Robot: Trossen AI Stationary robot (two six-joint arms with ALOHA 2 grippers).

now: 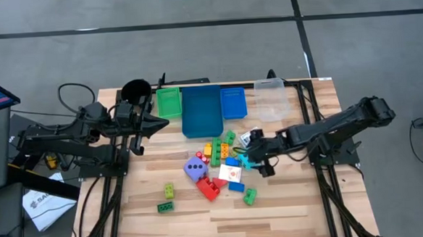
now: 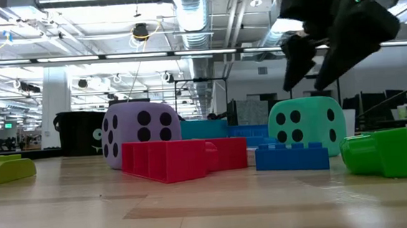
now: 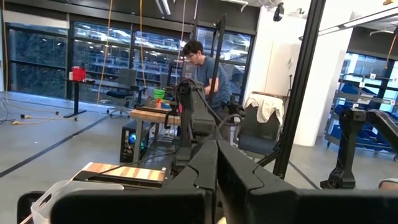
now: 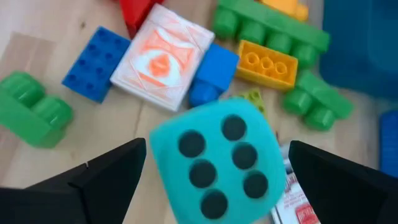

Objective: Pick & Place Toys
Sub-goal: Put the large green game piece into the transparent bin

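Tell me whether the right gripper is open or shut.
Open. In the right wrist view the right gripper has its two dark fingers spread wide on either side of the teal dice cube, not touching it.

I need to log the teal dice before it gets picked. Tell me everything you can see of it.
The teal dice is a soft-looking cube with rounded edges and black dots, its six-dot face towards the wrist camera. It sits on the wooden table at the right edge of the toy pile, between the right gripper's open jaws, not yet gripped.
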